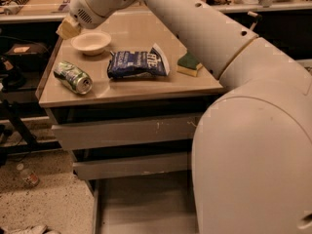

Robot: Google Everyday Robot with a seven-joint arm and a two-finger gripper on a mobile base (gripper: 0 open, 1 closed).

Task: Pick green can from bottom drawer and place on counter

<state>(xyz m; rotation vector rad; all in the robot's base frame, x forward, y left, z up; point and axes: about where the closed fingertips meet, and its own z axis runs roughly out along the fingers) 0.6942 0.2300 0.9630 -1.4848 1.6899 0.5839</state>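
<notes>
Glossy metal can [73,77]; perhaps plastic tool [68,28]

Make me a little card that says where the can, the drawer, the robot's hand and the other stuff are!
green can: lying on its side on the counter, near the front left corner
counter: beige top of the drawer cabinet
bottom drawer: pulled out, lowest of three
gripper: over the counter's back left edge, beside the bowl, apart from the can
bowl: white, behind the can
chip bag: blue, mid-counter
sponge: green-topped, right of the bag
</notes>
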